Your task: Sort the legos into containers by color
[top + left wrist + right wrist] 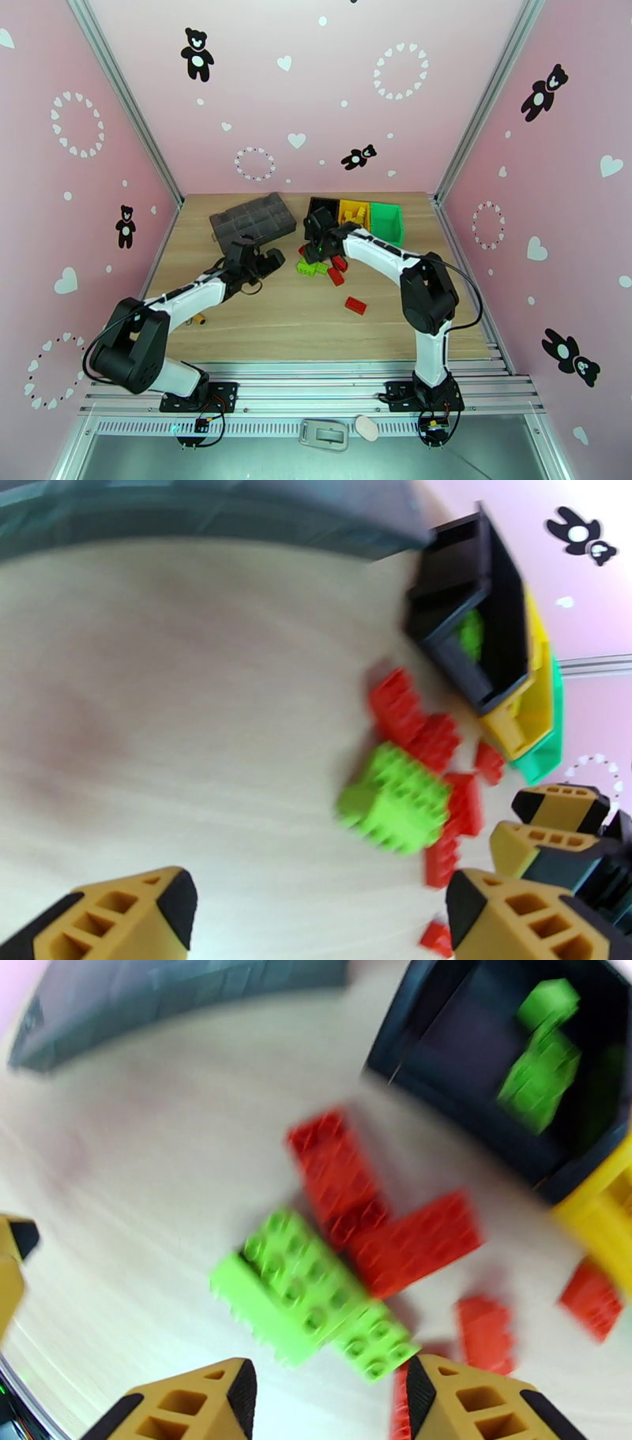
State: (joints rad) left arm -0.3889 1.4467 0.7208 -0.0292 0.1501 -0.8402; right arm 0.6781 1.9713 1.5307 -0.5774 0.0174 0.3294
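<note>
Evidently the right claw (328, 1394) hangs part-open and empty over the green lego (292, 1291) in the loose red-and-green pile (324, 267) on the counter (261, 331), just before the black bin (322, 205), likely lining up a pick. The left claw (268, 267), wide open and empty, waits aside.

A wooden table (268, 324) is seen. At its far edge, a dark-grey box (254, 219) and three joined containers (389, 229) — black, yellow, green — are set. Near them, green and red legos (320, 268) are heaped, and one red brick (355, 305) is seen well apart.
</note>
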